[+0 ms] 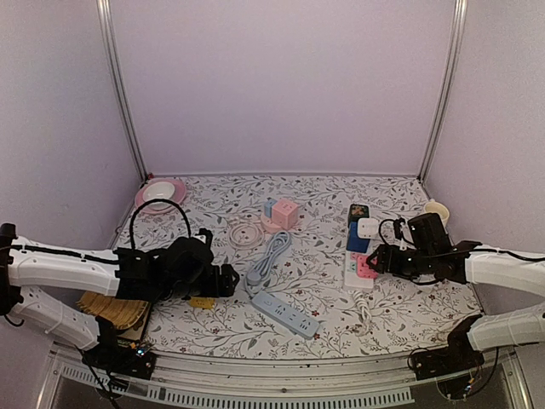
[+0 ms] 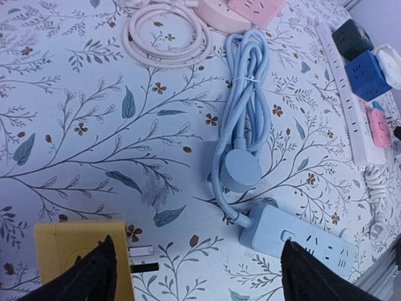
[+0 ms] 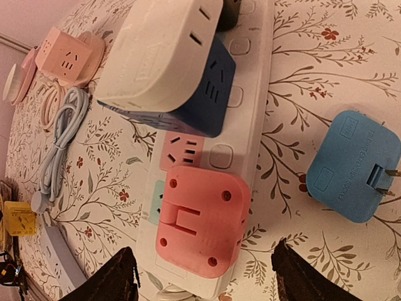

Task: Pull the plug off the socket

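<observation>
1 blue plug (image 3: 351, 166) lies beside the socket strip (image 3: 254, 125), its lettering unreadable.

Non-task clutter on the floral worktop (image 1: 319, 285):
- Pink plate (image 1: 160, 194) in the far corner at 10 o'clock, close to the wall.
- Pink cube socket (image 1: 283, 212) near 12. A pale coiled cable (image 1: 244, 232) lies just at its 8 o'clock.
- Grey-blue power strip (image 1: 285, 313) at 6, lying diagonal. Its tied cable bundle (image 1: 271, 254) runs off toward 12, and the round plug (image 2: 241, 169) rests at the bundle's near end.
- Small yellow block (image 1: 202, 302) at 7, lying flat.
- Woven mat (image 1: 111, 308) at the 8 o'clock edge.
- Cream cup (image 1: 436, 210) at 2, by the right wall.
</observation>
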Tool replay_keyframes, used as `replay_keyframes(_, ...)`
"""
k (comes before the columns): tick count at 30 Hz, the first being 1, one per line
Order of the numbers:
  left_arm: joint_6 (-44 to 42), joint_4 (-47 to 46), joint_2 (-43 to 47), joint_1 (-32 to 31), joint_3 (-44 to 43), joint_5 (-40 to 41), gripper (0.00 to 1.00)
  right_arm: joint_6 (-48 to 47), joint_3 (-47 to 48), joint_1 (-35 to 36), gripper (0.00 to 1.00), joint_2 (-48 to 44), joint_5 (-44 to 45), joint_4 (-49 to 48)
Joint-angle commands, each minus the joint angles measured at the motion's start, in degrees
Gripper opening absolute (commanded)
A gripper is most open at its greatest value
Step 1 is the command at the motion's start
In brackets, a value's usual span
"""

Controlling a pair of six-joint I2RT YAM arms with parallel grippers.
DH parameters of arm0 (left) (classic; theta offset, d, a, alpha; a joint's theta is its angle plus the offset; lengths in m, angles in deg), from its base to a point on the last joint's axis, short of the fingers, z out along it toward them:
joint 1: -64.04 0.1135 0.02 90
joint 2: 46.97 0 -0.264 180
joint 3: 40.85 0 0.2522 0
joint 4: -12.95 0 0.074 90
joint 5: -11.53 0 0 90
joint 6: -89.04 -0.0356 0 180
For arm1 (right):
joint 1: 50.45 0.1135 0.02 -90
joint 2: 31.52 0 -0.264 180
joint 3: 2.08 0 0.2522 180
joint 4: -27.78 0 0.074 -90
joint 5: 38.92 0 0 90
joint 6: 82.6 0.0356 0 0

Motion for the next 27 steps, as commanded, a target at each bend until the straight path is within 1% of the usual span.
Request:
replay_keyframes(1, -1.0, -0.7, 1.1, 0.3, -0.2, -1.2, 0.91, -0.2, -0.7, -1.8, 0.75, 1.6, -2.7, -2.9)
replay_keyframes(5, -1.6, -1.4, 0.9, -0.5, -0.9, -1.9, 0.91, 0.3, -2.3, -4.5, 0.73, 3.6, -6.9, -7.1)
replay_keyframes(10, -2.3, -1.5, 0.2, -1.6, -2.5, -2.5, 0.91, 1.0, -2.6, -5.0, 0.70, 7.7, -10.1, -11.0)
replay_keyframes(17, -2.9, -1.6, -0.9, -2.3, -4.4, -2.8, 0.91, 1.8, -2.4, -4.9, 0.61, 10.2, -12.2, -13.6)
replay_keyframes(22, -3.1, -1.7, -2.0, -2.8, -5.6, -2.8, 0.91, 2.3, -1.9, -5.0, 0.55, 9.4, -13.6, -13.7)
replay_keyframes(27, -3.1, -1.9, -3.3, -3.2, -6.3, -2.8, 0.91, 2.5, -1.8, -4.9, 0.54, 4.6, -12.7, -11.3)
